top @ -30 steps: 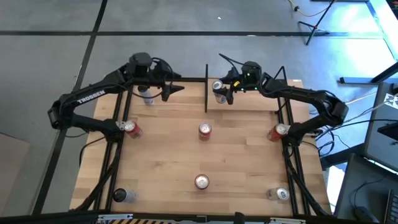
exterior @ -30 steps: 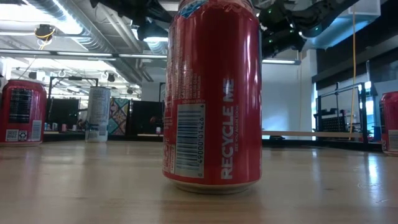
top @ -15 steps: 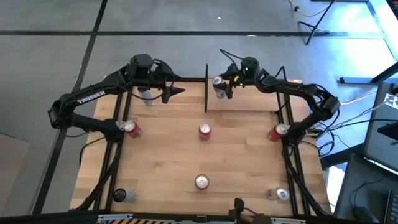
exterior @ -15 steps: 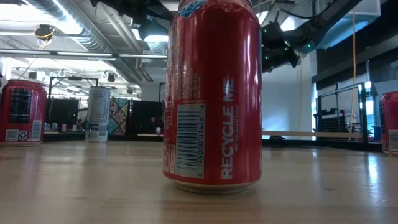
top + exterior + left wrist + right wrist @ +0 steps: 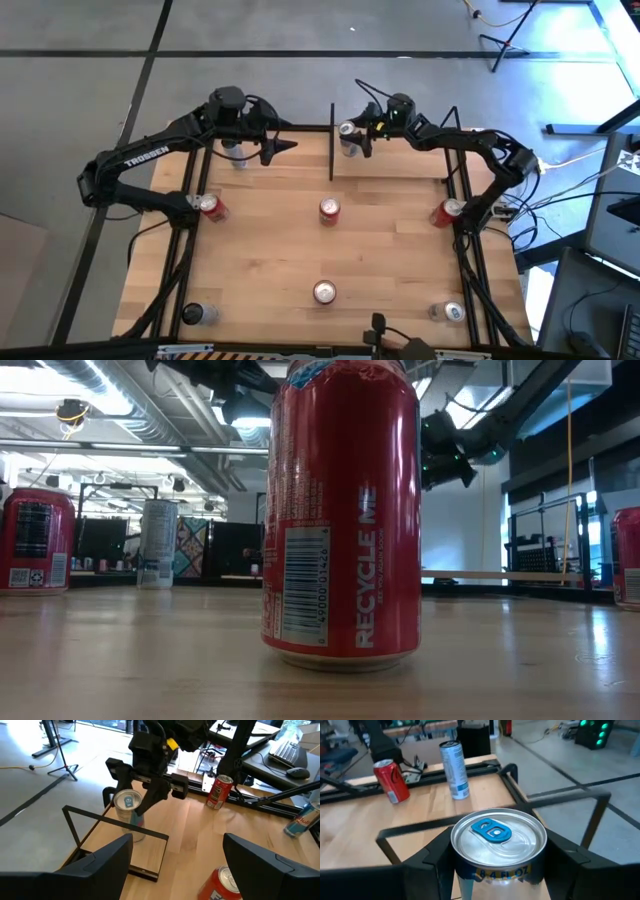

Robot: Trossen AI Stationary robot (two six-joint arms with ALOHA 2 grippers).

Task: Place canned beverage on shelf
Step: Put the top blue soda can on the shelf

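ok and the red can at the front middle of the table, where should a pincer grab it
Grip the red can by its round side wall, about mid-height, fingers on opposite sides. It stands upright with nothing close beside it, so coming down from above over its top looks easiest.

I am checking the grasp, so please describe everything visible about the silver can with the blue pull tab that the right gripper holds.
The silver aluminium can with the blue pull tab is upright and unopened, with a shiny round lid and a dark band with yellow letters below its rim. The right gripper grips it on both sides with its dark fingers. In the high view it is at the table's far edge, above the small light-wood shelf with black posts.
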